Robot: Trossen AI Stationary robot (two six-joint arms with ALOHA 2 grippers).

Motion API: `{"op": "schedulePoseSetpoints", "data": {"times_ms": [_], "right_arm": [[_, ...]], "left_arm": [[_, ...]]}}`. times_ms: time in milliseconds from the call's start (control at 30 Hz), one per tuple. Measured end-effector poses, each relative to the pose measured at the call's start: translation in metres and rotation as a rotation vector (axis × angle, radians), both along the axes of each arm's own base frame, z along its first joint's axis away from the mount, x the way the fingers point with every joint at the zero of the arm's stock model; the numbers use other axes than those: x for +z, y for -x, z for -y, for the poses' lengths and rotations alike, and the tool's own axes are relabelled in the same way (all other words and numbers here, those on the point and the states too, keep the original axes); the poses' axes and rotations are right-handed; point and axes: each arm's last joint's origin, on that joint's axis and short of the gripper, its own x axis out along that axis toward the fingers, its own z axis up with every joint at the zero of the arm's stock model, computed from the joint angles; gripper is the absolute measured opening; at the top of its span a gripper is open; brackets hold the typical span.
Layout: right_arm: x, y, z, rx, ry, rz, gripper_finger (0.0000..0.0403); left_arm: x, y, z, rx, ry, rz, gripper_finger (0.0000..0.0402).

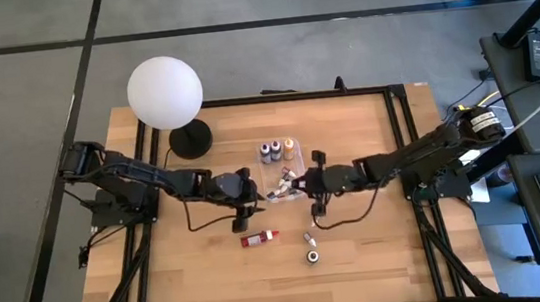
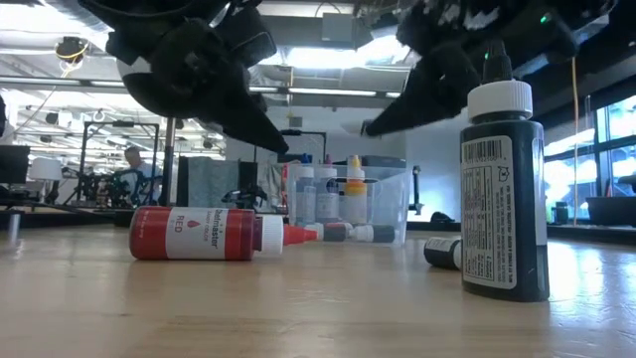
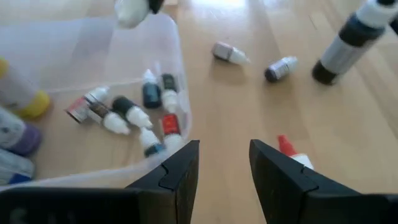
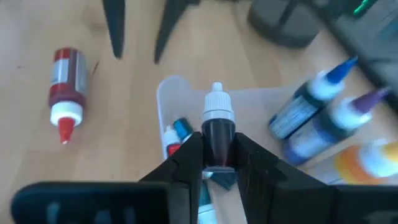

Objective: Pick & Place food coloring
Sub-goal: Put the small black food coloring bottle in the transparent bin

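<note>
My right tool (image 4: 217, 163) clamps a small dark dropper bottle (image 4: 218, 127) over the clear box (image 4: 261, 102); my left tool (image 3: 222, 163), fingers apart, hovers beside it.

Grey floor (image 1: 271, 60); bright windows (image 2: 606, 164); perhaps lab benches behind.

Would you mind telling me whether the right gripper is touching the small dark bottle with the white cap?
Touching. The right wrist view shows the right gripper shut on the small dark bottle, fingers pressed against both sides.
</note>
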Motion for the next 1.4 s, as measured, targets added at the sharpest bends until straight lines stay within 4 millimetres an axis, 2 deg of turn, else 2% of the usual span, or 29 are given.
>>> {"op": "schedulePoseSetpoints", "data": {"times_ms": [267,533,600,767,900,1167,1400], "right_arm": [[-0.01,-0.002,0.021,-0.036,-0.07,-0.061,0.0084],[-0.02,-0.003,0.034,-0.038,-0.128,-0.12,0.0084],[-0.017,-0.006,0.037,-0.038,-0.13,-0.149,0.0084],[0.007,-0.02,0.042,-0.036,-0.139,-0.272,0.0084],[0.015,-0.038,0.042,0.018,-0.134,-0.362,0.0084],[-0.004,-0.076,0.041,0.088,-0.115,-0.534,0.0084],[-0.015,-0.087,0.041,0.1,-0.104,-0.642,0.0084]], "left_arm": [[0.0,0.002,0.012,-0.042,-0.001,-0.005,0.0135],[0.0,0.002,0.012,-0.044,-0.003,-0.004,0.0139],[0.0,0.002,0.012,-0.046,-0.007,-0.003,0.0138],[0.0,0.002,0.012,-0.047,-0.009,-0.003,0.0135],[0.0,0.002,0.012,-0.047,-0.009,-0.004,0.0135],[-0.001,0.002,0.013,-0.048,-0.008,-0.005,0.0138],[-0.001,0.002,0.013,-0.048,-0.009,-0.005,0.0134]]}}
